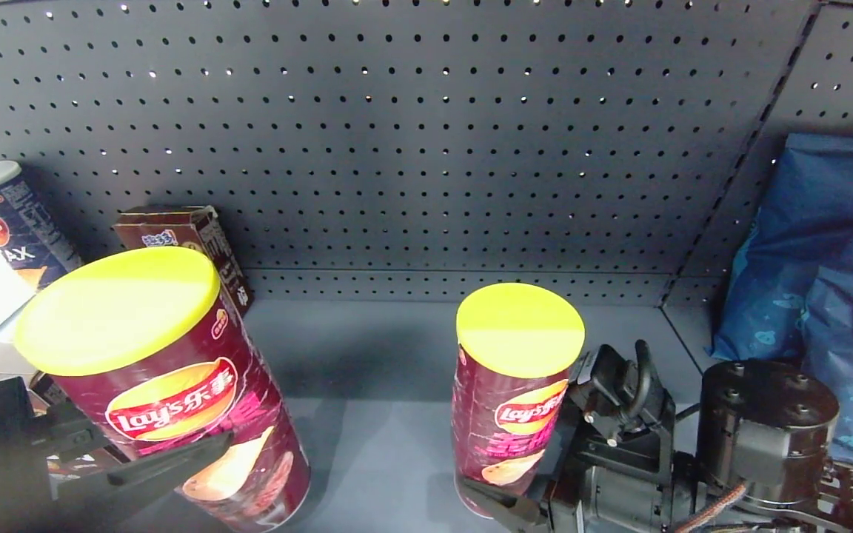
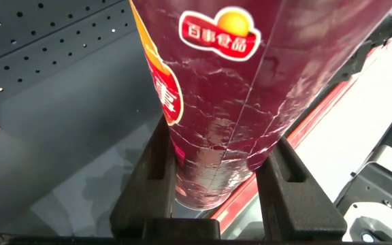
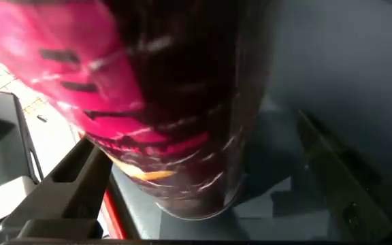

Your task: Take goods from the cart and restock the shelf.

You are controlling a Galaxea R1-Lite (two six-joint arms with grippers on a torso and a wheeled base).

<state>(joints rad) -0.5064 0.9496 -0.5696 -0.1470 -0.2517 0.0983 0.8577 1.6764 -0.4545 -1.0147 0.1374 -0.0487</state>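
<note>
Left gripper: we are finding it closed on the left can, with both fingers pressing the can's lower body.
Left can: it is sitting between the left gripper's fingers, close to upright. Its base is hanging at the front edge of the shelf, and we cannot tell whether it is touching.
Right gripper: it is standing open around the right can. One finger is lying close beside the can and the other is apart from it, with bare shelf showing between.
Right can: it is standing upright on the shelf between the right gripper's fingers.
Done: we are judging the right can as delivered, since it is resting on the shelf with the grip released.
Left to do: we are judging the left can as mid-placement. It is needing to be set down and let go, and the right gripper is needing to back off its can. How many more goods are waiting we cannot tell.
Beyond the left gripper: a blue can and a box are leaning near the back panel.
Outward of the right gripper: blue bags are occupying the neighbouring bay.
</note>
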